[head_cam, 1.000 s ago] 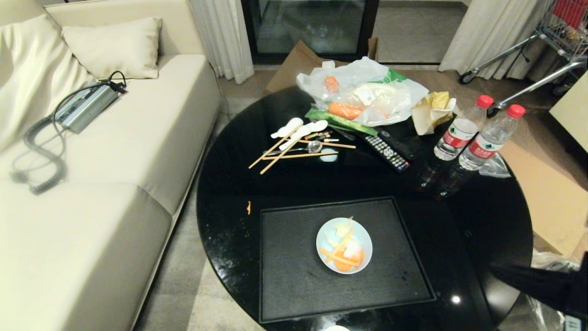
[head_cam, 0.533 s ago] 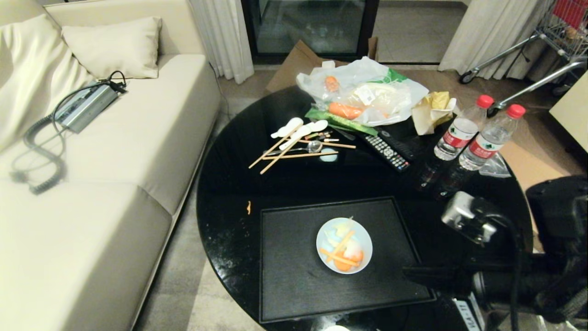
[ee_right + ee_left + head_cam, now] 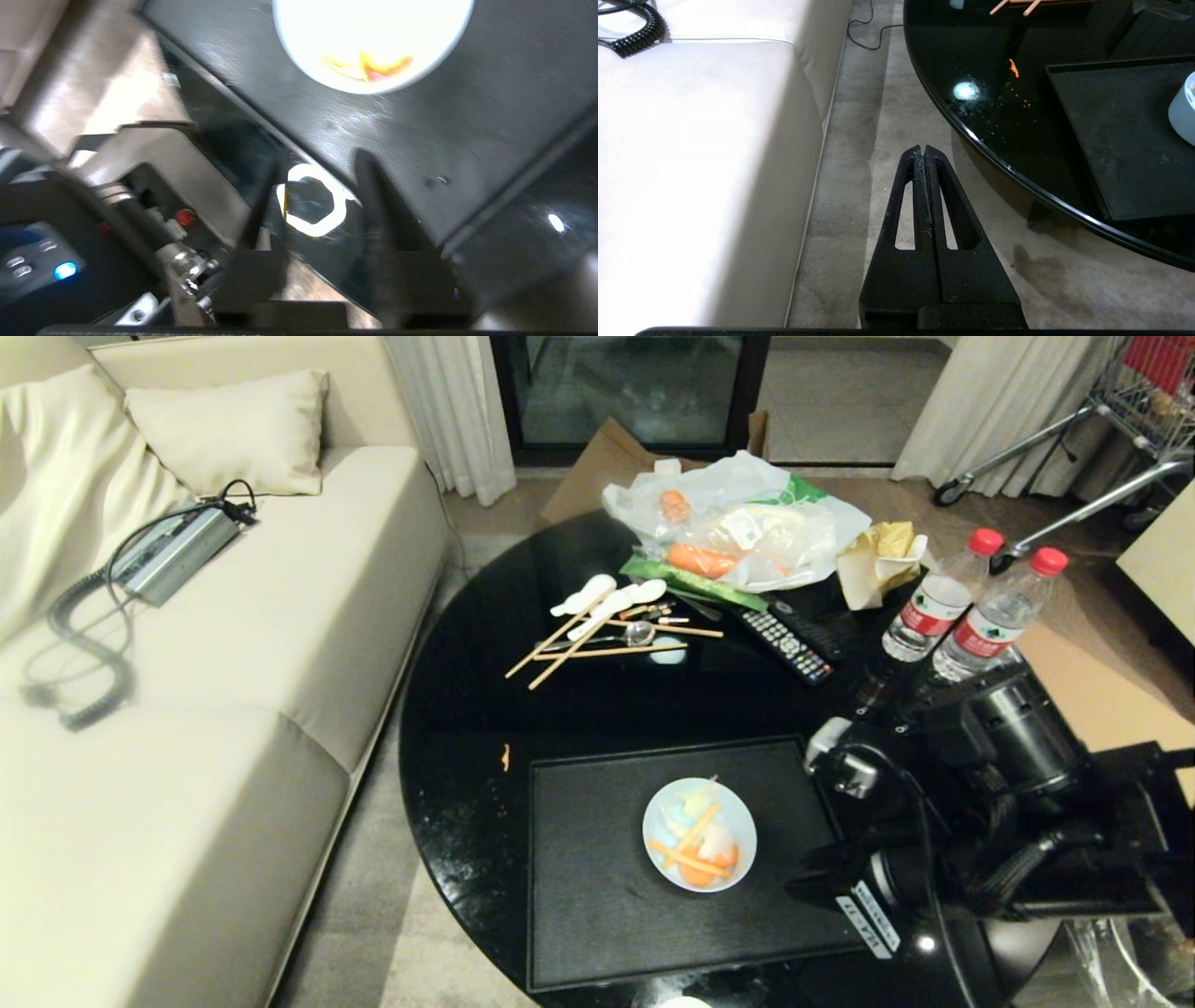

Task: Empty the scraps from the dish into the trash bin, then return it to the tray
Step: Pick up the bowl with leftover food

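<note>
The dish [image 3: 698, 834], a small pale blue-white bowl, stands on the black tray [image 3: 597, 915] near its middle. Orange carrot strips and pale peelings, the scraps [image 3: 695, 854], lie in it. My right gripper [image 3: 801, 887] hovers over the tray's right edge, just right of the dish and apart from it. In the right wrist view its fingers [image 3: 369, 172] stand open with nothing between them, and the dish [image 3: 373, 42] lies ahead. My left gripper [image 3: 923, 149] is shut and parked above the floor between sofa and table. The trash bin is out of view.
On the round black table [image 3: 467, 709] beyond the tray lie chopsticks and white spoons [image 3: 607, 607], a remote [image 3: 784, 644], a bag with carrots [image 3: 738, 537] and two water bottles [image 3: 962, 616]. One orange scrap [image 3: 505, 758] lies left of the tray. A sofa [image 3: 187, 709] stands at the left.
My right arm has swung in from the lower right corner, up and left over the table to the tray's right edge. The dish has not moved.
</note>
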Robot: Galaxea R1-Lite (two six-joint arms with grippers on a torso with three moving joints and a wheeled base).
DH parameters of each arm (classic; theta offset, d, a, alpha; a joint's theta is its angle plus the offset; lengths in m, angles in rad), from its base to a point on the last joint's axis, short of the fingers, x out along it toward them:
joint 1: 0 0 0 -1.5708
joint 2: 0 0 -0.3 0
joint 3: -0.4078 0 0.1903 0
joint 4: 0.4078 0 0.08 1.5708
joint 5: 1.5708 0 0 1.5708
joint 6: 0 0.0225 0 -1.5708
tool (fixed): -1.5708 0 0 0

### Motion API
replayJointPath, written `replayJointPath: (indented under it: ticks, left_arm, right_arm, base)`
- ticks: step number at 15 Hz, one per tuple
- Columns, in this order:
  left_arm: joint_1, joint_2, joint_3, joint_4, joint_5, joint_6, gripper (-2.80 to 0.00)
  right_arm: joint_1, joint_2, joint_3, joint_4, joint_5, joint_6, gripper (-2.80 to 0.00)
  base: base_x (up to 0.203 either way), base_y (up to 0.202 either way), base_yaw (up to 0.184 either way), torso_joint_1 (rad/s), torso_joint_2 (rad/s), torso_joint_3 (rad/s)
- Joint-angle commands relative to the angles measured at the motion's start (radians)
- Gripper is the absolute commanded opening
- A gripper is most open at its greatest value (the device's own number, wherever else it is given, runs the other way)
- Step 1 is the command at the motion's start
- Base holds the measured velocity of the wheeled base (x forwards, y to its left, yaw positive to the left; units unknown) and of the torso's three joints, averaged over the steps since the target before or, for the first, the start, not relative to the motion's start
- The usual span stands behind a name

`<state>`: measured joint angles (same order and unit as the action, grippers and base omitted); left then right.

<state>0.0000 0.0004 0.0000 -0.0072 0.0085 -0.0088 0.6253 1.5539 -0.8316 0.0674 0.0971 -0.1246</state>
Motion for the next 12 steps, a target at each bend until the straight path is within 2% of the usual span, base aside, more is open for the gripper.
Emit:
replayJointPath:
  ticks: [1, 6, 12]
  left_arm:
    - [0.0, 0.0, 0.0, 0.0, 0.001, 0.0, -2.8]
    - [0.0, 0.0, 0.0, 0.0, 0.001, 0.0, -2.8]
    - [0.0, 0.0, 0.0, 0.0, 0.001, 0.0, -2.8]
  right_arm:
    - [-0.004, 0.04, -0.015, 0.012, -0.061, -0.001, 0.0]
    - [-0.01, 0.108, -0.048, 0.005, -0.079, -0.002, 0.0]
    - [-0.024, 0.237, -0.15, 0.001, -0.08, -0.003, 0.0]
  base:
    - [0.0, 0.0, 0.0, 0.0, 0.0, 0.0]
    - [0.0, 0.0, 0.0, 0.0, 0.0, 0.0]
    - [0.0, 0.0, 0.0, 0.0, 0.0, 0.0]
